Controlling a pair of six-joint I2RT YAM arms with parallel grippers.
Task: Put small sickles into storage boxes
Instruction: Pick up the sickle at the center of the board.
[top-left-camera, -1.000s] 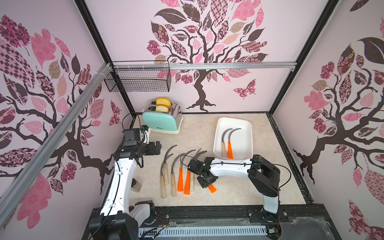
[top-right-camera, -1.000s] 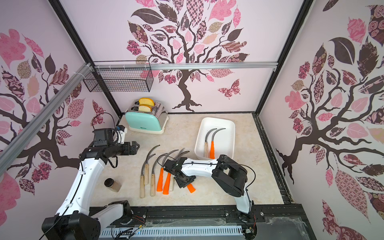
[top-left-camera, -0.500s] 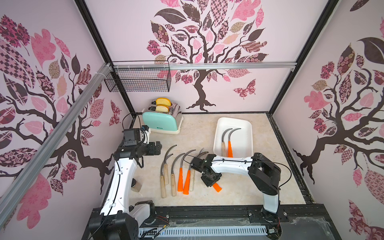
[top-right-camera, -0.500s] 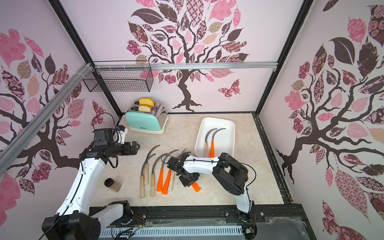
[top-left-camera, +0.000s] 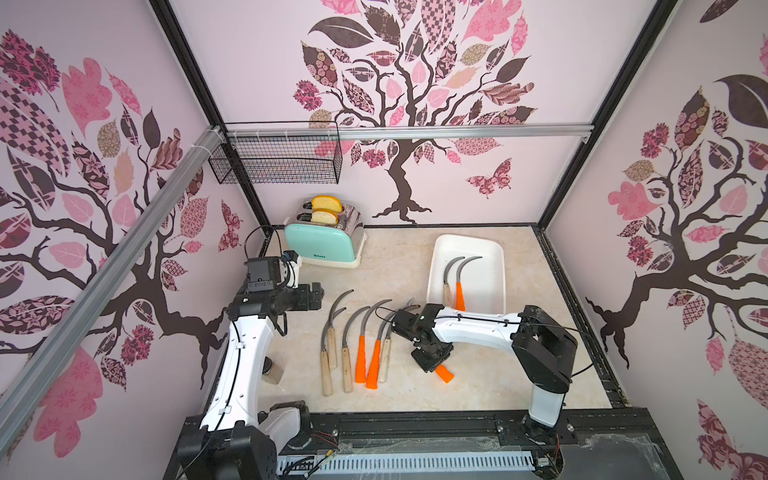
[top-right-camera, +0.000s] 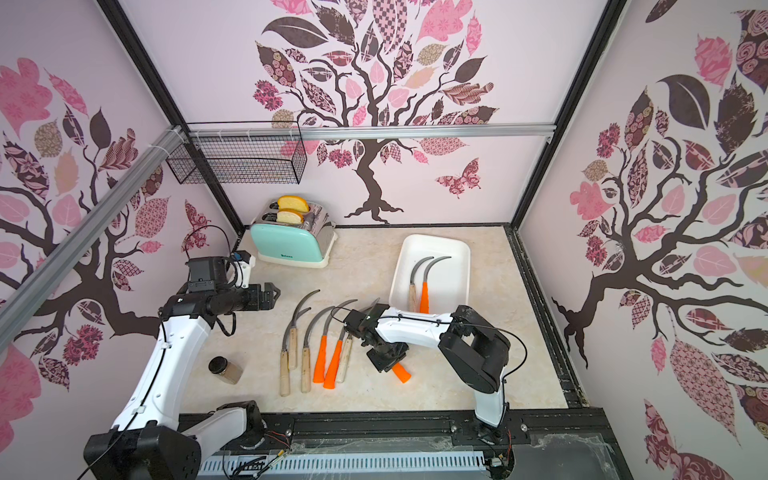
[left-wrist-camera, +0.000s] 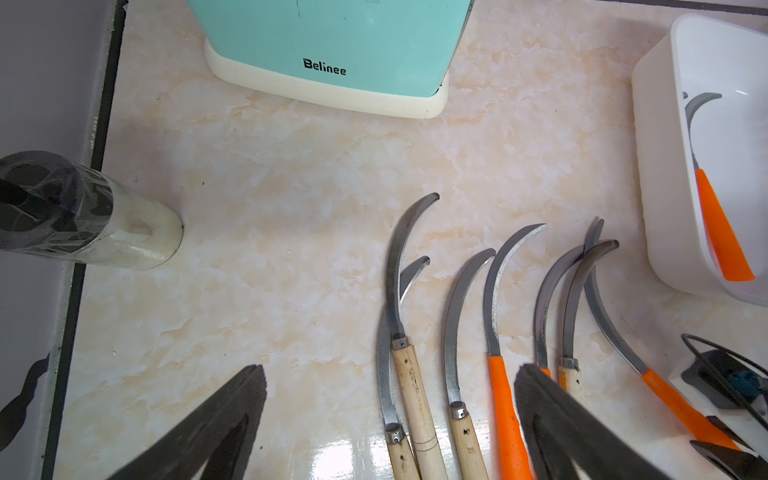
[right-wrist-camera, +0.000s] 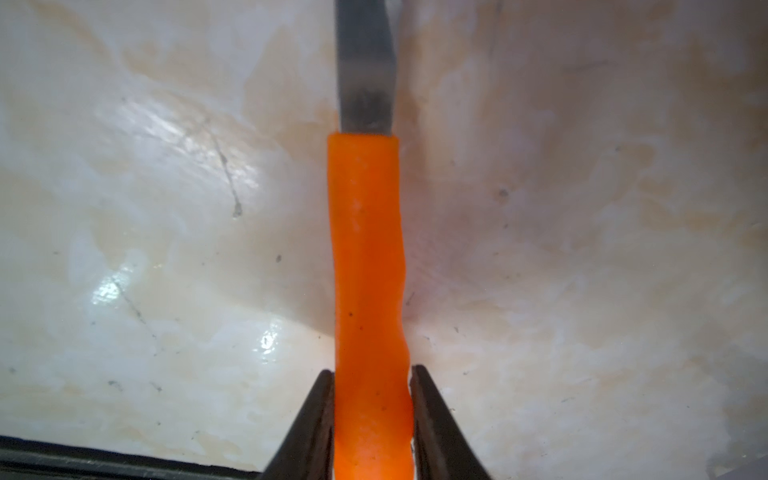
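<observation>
The right claw (right-wrist-camera: 372, 370) was pinching a small sickle with a bright orange handle and a curved grey metal blade (right-wrist-camera: 368, 270). In the right wrist view its two dark fingers (right-wrist-camera: 318, 415) pressed on both sides of the orange handle. In both top views this sickle was near the front of the beige marble-patterned counter (top-left-camera: 415, 257), and only the end of its handle came out from under the claw. I could not tell if the sickle touched the counter or was raised a little.

The shallow white rectangular plastic tray (top-left-camera: 486, 286) stood at the back right part of the counter, just behind the right arm. Two sickles lay in it side by side, one with a pale wooden handle (top-left-camera: 446, 291) and one with an orange handle (top-left-camera: 459, 295). The pinched sickle was outside the tray.

A row of six more sickles (top-left-camera: 360, 353) lay on the counter between the two arms, four with wooden handles and two with orange ones.

The left claw (left-wrist-camera: 390, 369) was spread and held nothing; it hung above the counter, left of the row. A mint-green toaster with two bread slices (top-left-camera: 322, 245) stood at the back left, and a small glass jar with a dark lid (top-right-camera: 226, 369) stood beside the left arm.
</observation>
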